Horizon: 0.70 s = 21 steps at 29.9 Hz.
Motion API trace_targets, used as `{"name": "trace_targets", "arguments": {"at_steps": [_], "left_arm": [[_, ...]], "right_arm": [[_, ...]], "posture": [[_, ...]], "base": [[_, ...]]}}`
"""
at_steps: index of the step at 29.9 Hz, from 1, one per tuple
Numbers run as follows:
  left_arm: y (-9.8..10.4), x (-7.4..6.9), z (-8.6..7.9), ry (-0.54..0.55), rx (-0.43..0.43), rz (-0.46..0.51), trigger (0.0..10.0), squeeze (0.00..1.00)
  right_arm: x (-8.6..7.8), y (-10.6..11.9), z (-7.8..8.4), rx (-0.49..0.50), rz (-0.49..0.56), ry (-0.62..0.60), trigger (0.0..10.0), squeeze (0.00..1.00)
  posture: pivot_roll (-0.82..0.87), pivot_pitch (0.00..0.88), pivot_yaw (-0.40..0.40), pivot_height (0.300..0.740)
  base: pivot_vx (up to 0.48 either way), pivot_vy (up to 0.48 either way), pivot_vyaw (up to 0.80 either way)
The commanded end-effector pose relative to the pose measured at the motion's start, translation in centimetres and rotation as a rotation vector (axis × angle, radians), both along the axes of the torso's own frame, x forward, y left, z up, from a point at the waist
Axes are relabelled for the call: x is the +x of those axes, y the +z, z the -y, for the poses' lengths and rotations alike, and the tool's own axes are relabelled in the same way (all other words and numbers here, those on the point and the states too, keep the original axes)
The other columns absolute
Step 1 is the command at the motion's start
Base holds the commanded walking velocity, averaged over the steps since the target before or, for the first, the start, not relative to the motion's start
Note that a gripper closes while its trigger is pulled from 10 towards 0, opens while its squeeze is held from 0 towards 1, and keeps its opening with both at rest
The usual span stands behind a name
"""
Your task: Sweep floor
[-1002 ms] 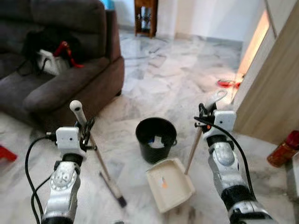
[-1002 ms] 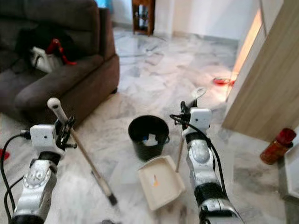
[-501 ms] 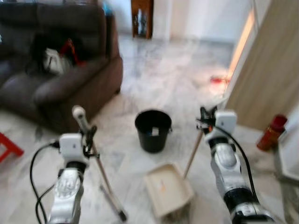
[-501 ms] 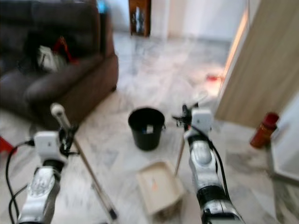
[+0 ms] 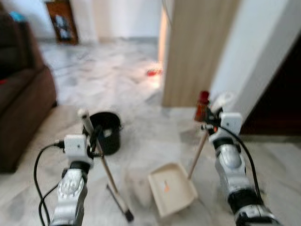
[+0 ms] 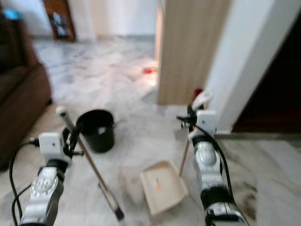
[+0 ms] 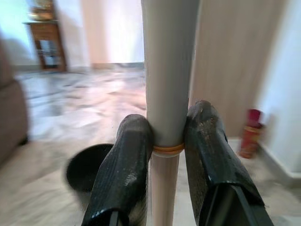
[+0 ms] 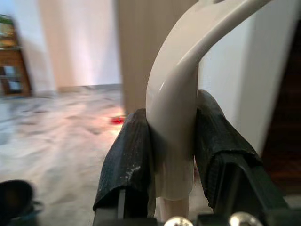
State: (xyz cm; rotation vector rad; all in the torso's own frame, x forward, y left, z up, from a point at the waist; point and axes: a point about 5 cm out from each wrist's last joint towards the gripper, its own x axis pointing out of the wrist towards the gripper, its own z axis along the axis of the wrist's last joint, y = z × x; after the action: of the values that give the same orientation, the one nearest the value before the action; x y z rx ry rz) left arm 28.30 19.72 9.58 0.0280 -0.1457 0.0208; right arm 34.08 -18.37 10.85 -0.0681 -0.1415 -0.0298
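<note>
Left pincer [image 7: 167, 141] clamped on the broom [image 5: 107, 172] handle, brush end on the marble floor [image 5: 141, 94]. Right pincer [image 8: 171, 141] clenched around the dustpan [image 5: 171, 188] handle's curved top; cream pan rests on the floor just beside the broom head. Black bucket [image 5: 107, 132] behind. Red bottle [image 5: 202, 104] at the wooden panel [image 5: 197, 47]. Brown sofa [image 5: 21, 113] far left. Head views blurred.
</note>
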Motion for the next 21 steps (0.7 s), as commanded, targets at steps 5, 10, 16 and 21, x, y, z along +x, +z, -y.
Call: {"name": "trace_targets", "arguments": {"at_steps": [5, 10, 16, 21], "left_arm": [[1.31, 0.12, 0.06, -0.011, 0.025, 0.055, 10.0, 0.0], [1.41, 0.06, 0.17, -0.016, 0.026, 0.056, 10.0, 0.0], [1.21, -0.06, 0.28, -0.019, 0.03, 0.047, 10.0, 0.0], [1.03, 0.09, 0.39, -0.024, 0.064, 0.024, 10.0, 0.0]], "right_arm": [[0.33, 1.18, -0.7, 0.0, 0.046, 0.019, 10.0, 0.0], [0.29, 1.2, -0.62, -0.001, 0.046, 0.016, 10.0, 0.0], [0.23, 1.19, -0.43, -0.006, 0.043, 0.011, 10.0, 0.0], [0.25, 1.17, -0.4, -0.007, 0.042, 0.01, 10.0, 0.0]], "posture": [[-0.03, 0.0, -0.014, 0.74], [-0.03, 0.0, -0.014, 0.74], [-0.03, 0.005, -0.015, 0.74], [-0.03, 0.0, -0.014, 0.74]], "base": [[0.0, 0.0, -0.8], [0.0, 0.0, -0.8], [0.0, 0.0, -0.8], [0.0, -0.189, -0.8]]}}
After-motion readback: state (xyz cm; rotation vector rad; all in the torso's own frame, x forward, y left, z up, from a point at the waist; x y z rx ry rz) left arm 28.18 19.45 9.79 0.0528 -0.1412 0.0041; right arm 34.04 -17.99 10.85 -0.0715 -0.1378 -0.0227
